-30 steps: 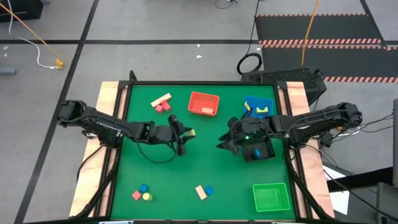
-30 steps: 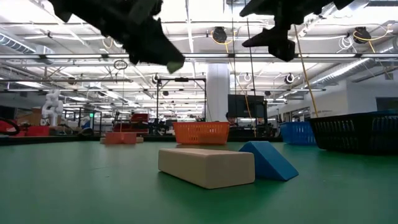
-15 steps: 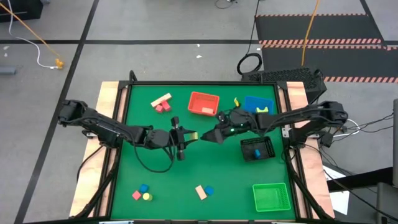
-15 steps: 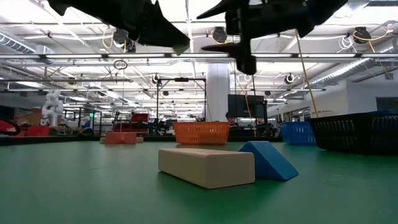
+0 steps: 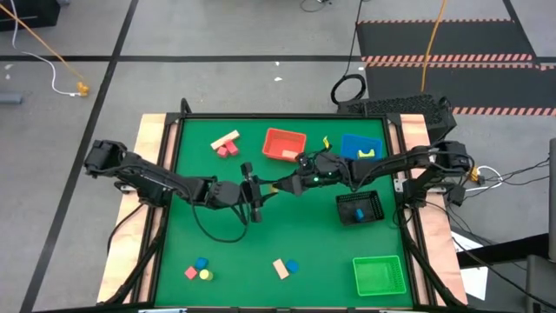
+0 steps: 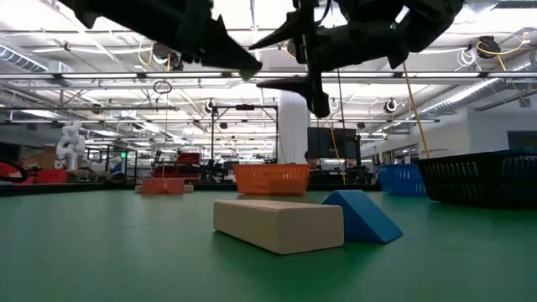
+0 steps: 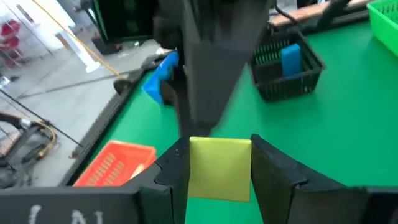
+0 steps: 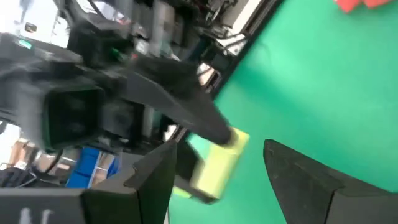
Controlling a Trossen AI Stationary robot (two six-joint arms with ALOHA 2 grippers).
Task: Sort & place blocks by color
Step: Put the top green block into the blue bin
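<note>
Handover geometry, mid-table: your left gripper (image 7: 219,171) pinches a yellow-green block (image 7: 219,169) between its fingers, raised clear of the green table (image 5: 261,252). In the high view the block (image 5: 271,187) sits at the left fingertips, pointing toward the right arm.

Right gripper (image 8: 217,162) faces it head-on from the opposite side, fingers spread, with the block (image 8: 214,163) lying in the gap between them; contact cannot be confirmed. In the left wrist view the block's free end projects past the left fingers toward the right gripper, so that exposed end is what you have to take.

Judgement: you need the right fingers to straddle the projecting end squarely before the left lets go. A skewed approach could knock the block loose.

Other blocks lie untouched: a pale wood bar (image 6: 278,225) beside a blue wedge (image 6: 362,216).
</note>
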